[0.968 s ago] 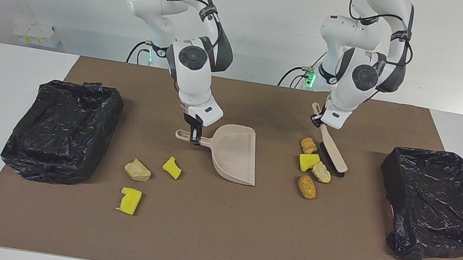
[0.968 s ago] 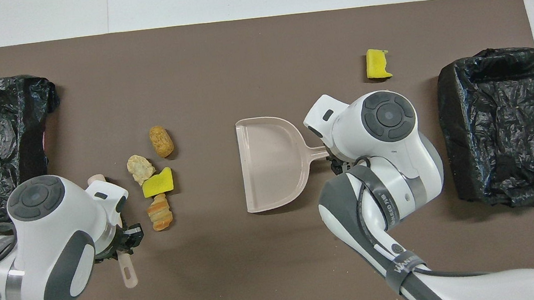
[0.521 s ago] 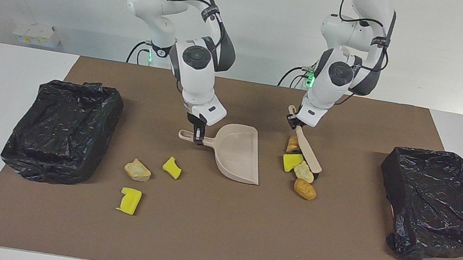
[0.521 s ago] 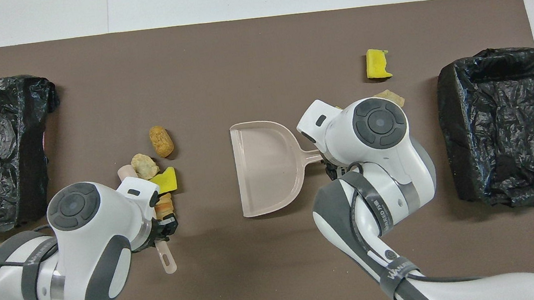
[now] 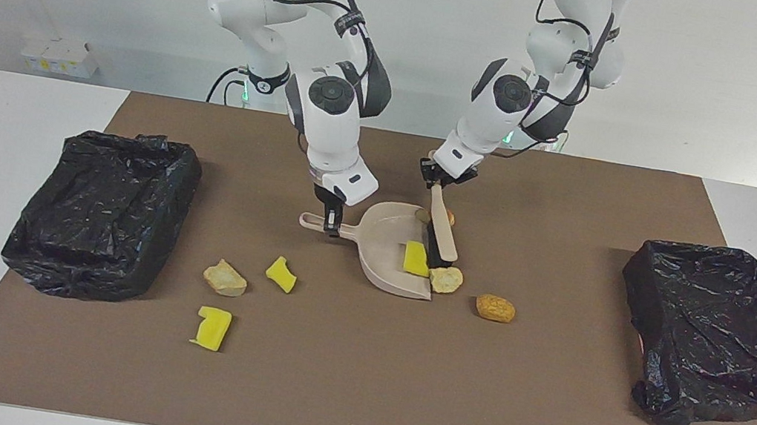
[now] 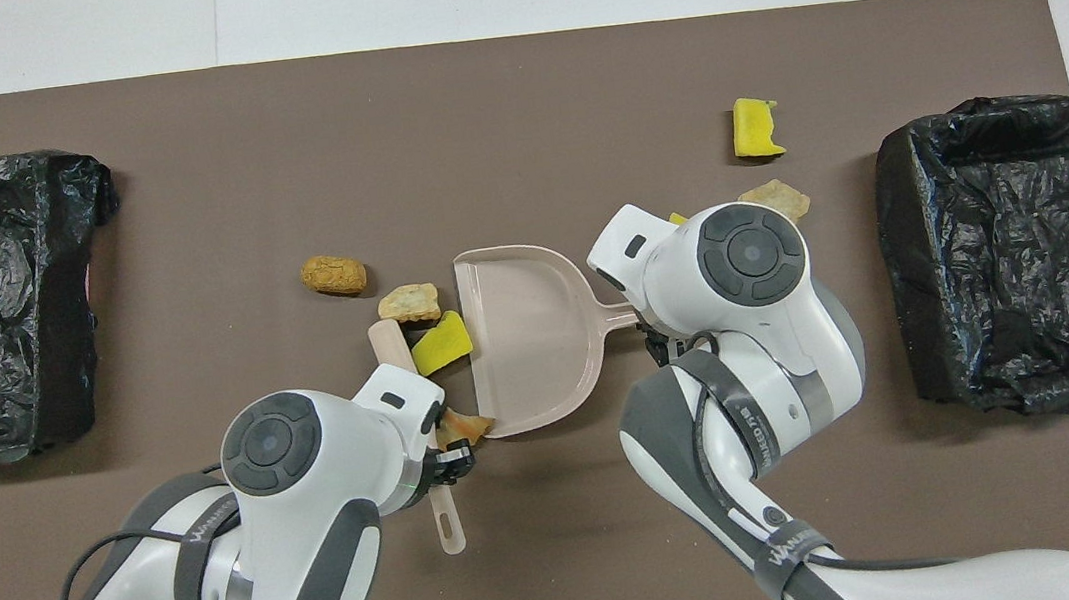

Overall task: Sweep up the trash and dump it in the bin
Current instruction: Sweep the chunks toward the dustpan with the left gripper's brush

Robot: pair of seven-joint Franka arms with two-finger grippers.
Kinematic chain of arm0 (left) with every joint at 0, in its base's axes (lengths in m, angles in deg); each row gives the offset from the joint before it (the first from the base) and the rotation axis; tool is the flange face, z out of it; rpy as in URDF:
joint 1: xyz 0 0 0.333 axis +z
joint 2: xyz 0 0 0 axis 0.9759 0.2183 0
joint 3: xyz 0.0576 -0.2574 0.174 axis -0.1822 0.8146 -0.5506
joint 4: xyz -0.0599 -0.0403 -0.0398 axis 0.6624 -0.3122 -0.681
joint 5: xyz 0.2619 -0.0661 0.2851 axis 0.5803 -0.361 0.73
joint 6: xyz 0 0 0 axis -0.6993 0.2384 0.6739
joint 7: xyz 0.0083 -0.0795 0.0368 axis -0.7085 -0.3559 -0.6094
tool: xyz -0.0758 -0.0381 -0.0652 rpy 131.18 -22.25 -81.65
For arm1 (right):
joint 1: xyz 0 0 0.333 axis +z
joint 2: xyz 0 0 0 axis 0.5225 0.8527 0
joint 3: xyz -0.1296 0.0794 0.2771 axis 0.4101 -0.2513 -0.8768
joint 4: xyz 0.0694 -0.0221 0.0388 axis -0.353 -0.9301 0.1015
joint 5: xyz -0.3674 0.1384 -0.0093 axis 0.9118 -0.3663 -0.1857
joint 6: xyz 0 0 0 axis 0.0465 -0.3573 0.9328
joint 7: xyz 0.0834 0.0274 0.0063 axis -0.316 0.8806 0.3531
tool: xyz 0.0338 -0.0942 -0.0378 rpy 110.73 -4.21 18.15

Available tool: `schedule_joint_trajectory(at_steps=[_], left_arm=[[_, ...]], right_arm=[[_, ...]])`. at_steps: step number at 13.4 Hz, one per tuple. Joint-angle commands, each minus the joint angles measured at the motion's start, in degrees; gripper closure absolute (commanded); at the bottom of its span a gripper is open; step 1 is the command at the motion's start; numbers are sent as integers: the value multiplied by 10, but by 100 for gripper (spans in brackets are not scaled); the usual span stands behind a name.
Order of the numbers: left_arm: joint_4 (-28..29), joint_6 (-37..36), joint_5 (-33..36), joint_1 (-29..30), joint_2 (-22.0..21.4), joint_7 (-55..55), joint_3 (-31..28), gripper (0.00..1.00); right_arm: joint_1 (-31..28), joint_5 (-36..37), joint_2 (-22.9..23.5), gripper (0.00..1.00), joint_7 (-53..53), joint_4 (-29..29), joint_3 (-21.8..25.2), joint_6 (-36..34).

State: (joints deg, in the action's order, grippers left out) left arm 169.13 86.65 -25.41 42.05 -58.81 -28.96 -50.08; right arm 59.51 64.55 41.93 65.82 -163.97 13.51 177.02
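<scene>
brush [image 5: 442,231] first: our left gripper [image 5: 441,177] is clamped on its beige handle, and the black bristles stand at the open mouth of the dustpan [image 5: 384,251], which rests on the brown mat [image 5: 352,388]. our right gripper [image 5: 329,218] is closed around the dustpan's handle and keeps the pan flat on the mat, the mouth turned toward the left arm's end of the table.

the trash lies in two groups. at the pan's mouth we see a yellow sponge chunk [image 5: 415,258] lying on the pan's lip against the bristles, a tan bread lump [image 5: 446,279] just beside it at the pan's edge, and a small orange piece [image 5: 449,216] at the corner of the pan nearer to the robots, partly hidden by the brush. an orange-brown lump [image 5: 495,308] lies alone on the mat, near the pan but apart from it, toward the left arm's end.

toward the right arm's end lie three more scraps on the mat: a yellow wedge [image 5: 281,274], a tan crusty lump [image 5: 225,277] beside it, and a yellow sponge piece [image 5: 212,327] farther from the robots than both.

one black-lined bin [image 5: 104,213] stands at the right arm's end of the table, and a second black-lined bin [image 5: 713,334] at the left arm's end. we see no scrap in either bin.
</scene>
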Motion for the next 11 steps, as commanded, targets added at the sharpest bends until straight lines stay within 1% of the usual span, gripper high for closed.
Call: schedule_joint_trajectory(at_steps=[1,2,3,7,8,10,11], left_arm=[[-78,-1,-38,-27,44,5,-8,100],[-108,-10,-40,-27,56,1,-8,100],[-124,-17,-40,-27,62,-8,-9,100],[-146,-56,-32,-3,52,-17,-15,100],[-154,-68,-26,21,57,-18,-15,100],[-168,-91,24,61,63,-13,-15,100],[-180,-108,54,94,73,-6,-15,100]], right_arm=[[8,-3,6,100,-24,-11,-2,25],[8,-2,6,100,-24,-11,-2,24],[7,-3,6,100,-25,-11,-2,24],[7,-3,6,100,-25,-11,-3,24],[7,-2,6,100,-25,-11,-2,24],[7,-3,6,100,-25,-11,-2,24],[7,-3,6,100,-25,-11,-2,24]])
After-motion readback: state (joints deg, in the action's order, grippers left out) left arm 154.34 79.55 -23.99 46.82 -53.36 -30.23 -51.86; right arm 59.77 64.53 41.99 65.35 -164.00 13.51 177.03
